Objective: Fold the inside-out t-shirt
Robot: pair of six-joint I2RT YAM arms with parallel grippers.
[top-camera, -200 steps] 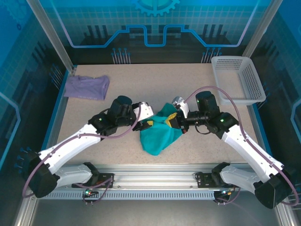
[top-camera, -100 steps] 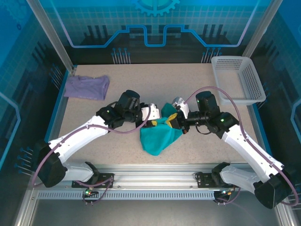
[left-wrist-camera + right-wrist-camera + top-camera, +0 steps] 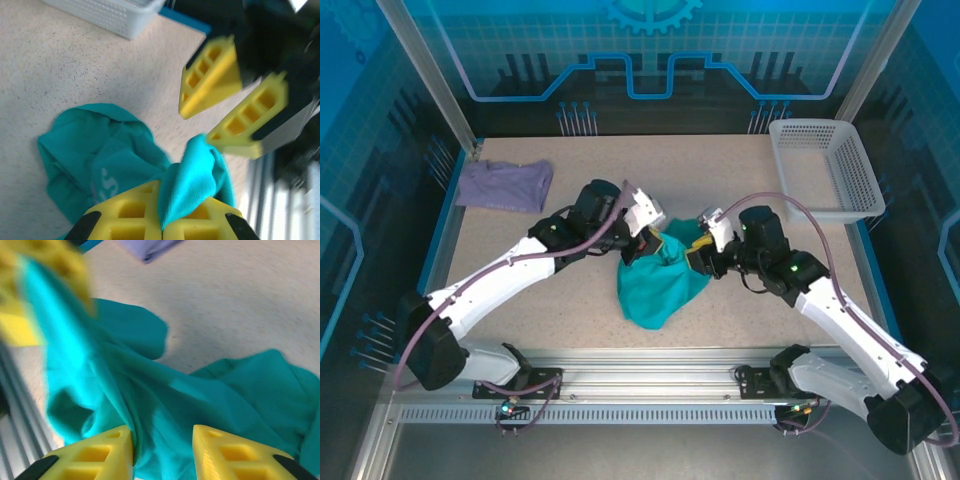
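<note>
Where the left gripper [image 3: 161, 222] clamps tight on a raised fold of the inside-out t-shirt [image 3: 660, 290], right gripper [image 3: 161, 440] parted partway just beside that fold, shirt bulk heaped beneath both jaws, white mesh basket [image 3: 782, 150] well apart, its floor showing.

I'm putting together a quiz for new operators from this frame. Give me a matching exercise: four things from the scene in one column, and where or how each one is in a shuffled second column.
Column 1
1. teal t-shirt
2. lavender shirt
3. white basket
4. left gripper

Column 2
A. empty, at the far right corner of the table
B. shut, pinching a fold of cloth
C. lying at the far left corner
D. crumpled in a heap at the middle

Pairs: 1-D, 2-C, 3-A, 4-B
</note>
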